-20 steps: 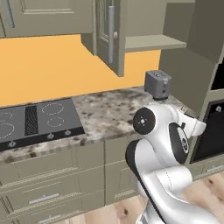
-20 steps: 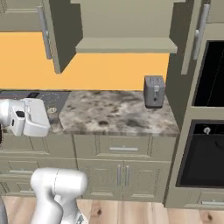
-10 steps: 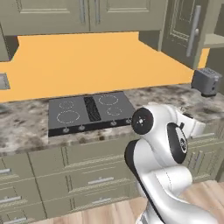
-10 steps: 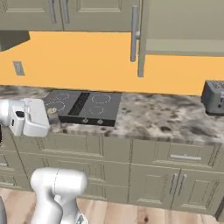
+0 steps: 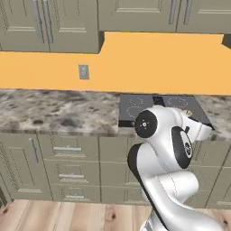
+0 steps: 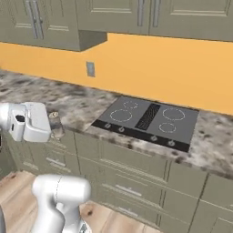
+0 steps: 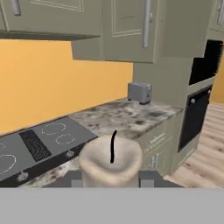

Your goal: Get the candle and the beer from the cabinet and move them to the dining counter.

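Pale cream candle (image 7: 110,162), black wick; orange wall (image 5: 149,67).

granite worktop (image 6: 63,102) — black cooktop (image 6: 148,120), toaster (image 7: 139,92)

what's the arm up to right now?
The gripper is shut on the candle, a stubby pale cylinder with a dark wick, seen close in the hand view. The arm is tucked in front of the granite worktop with the black cooktop. A toaster sits further along the worktop. The candle is in hand, not yet set down anywhere.
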